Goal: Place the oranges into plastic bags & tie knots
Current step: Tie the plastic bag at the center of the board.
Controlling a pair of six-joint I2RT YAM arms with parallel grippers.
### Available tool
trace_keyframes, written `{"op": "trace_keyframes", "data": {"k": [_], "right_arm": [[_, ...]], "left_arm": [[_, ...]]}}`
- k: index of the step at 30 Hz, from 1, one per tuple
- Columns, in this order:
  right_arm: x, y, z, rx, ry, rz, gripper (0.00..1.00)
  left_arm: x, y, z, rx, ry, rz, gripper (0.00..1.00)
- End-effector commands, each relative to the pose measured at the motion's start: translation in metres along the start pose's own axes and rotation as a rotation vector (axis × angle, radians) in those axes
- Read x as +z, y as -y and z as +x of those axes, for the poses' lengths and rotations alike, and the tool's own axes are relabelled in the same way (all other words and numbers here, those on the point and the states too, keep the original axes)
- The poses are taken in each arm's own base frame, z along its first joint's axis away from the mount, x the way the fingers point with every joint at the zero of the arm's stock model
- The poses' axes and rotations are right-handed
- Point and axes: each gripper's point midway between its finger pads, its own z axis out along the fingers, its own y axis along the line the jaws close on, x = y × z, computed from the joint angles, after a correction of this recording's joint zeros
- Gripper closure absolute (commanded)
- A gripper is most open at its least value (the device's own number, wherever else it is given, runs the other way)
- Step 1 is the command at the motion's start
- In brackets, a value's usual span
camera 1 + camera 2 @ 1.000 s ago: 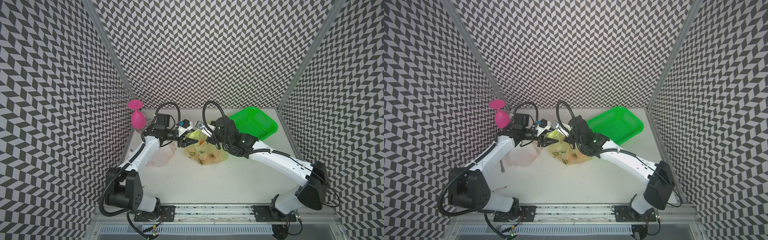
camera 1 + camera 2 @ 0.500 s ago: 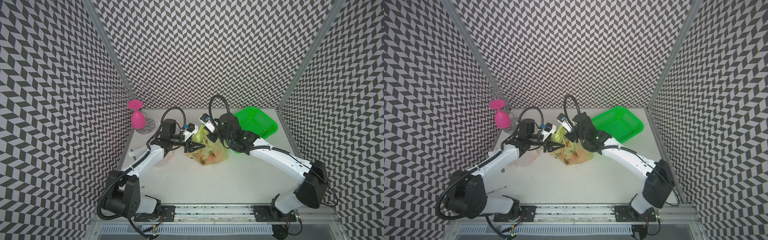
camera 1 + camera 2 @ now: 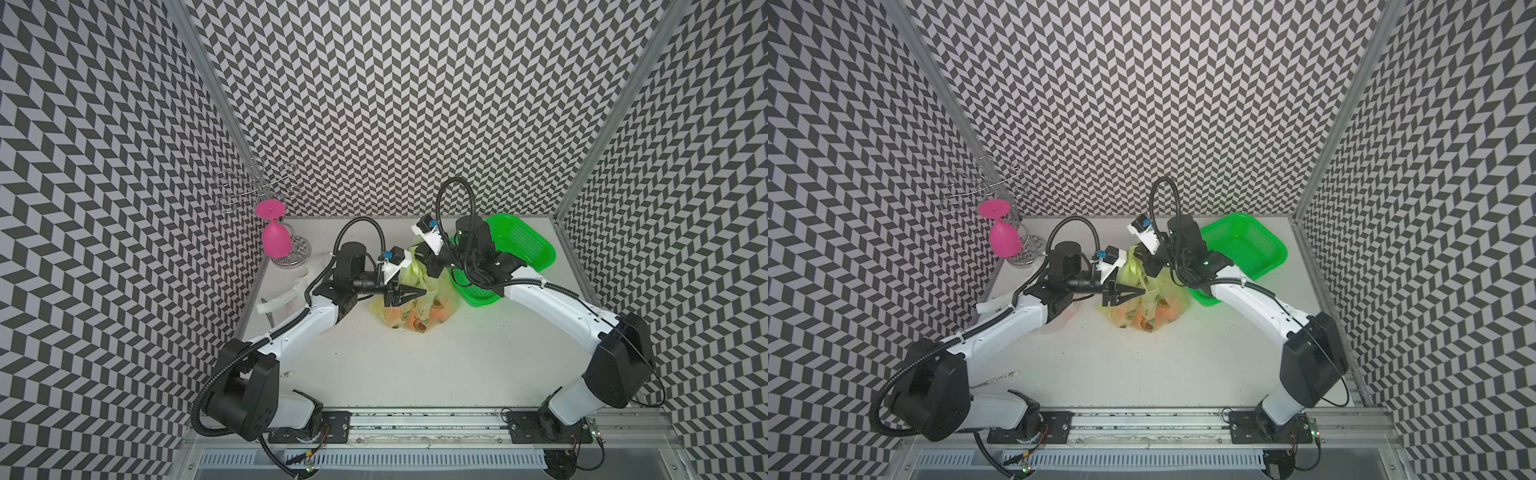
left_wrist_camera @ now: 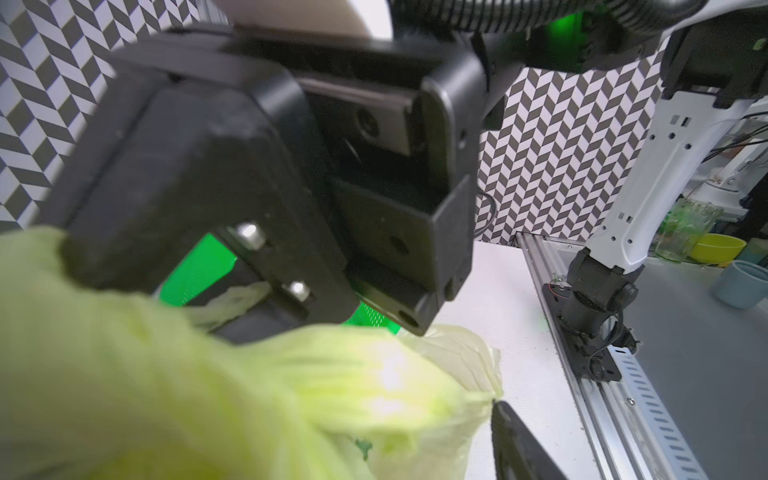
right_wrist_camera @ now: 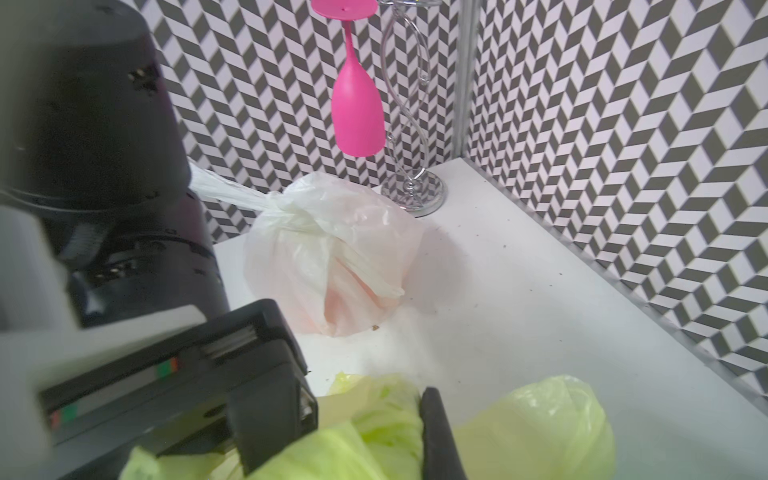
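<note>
The left gripper (image 3: 409, 294) has swung in over the yellow-green bag (image 3: 440, 291), just beside the green basket (image 3: 536, 249); how far it is open I cannot tell. The right gripper (image 3: 422, 270) is clamped on the bag's gathered top. The film looks thin and slippery, weighted by the oranges (image 3: 413, 321): best to pinch the bunched handles.

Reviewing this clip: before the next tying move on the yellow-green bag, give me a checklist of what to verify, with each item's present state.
1. Visible oranges inside the yellow-green bag: ok, they show through its wall.
2. Grip of right gripper on that bag's top: ok, jaws shut on bunched plastic.
3. Hold of left gripper: cannot tell whether plastic sits between its jaws.
4. Yellow-green bag tied: not ok, its top is only bunched.
5. Tie on white bag: ok, knot closed.
6. No oranges left in green basket: ok where visible.
</note>
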Motion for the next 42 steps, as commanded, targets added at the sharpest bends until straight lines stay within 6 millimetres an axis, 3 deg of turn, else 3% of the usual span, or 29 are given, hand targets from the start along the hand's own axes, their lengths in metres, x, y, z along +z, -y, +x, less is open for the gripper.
{"op": "trace_keyframes", "data": {"k": [1,8,16,29,42], "right_arm": [[-0.01,-0.022,-0.009,0.035,0.095,-0.187,1.0],[-0.014,-0.033,0.001,0.117,0.14,-0.367,1.0],[-0.012,-0.029,0.0,0.175,0.15,-0.393,1.0],[-0.004,-0.041,-0.002,0.255,0.149,-0.505,1.0],[-0.01,-0.048,0.002,0.203,0.134,-0.546,1.0]], "left_arm": [[0.004,-0.005,-0.003,0.025,0.003,-0.045,0.41],[-0.001,0.014,0.003,0.088,-0.036,0.005,0.32],[-0.011,0.032,0.013,0.148,-0.099,0.05,0.29],[0.013,0.037,0.023,0.105,-0.08,0.046,0.29],[-0.028,0.035,0.017,0.196,-0.149,-0.012,0.15]]}}
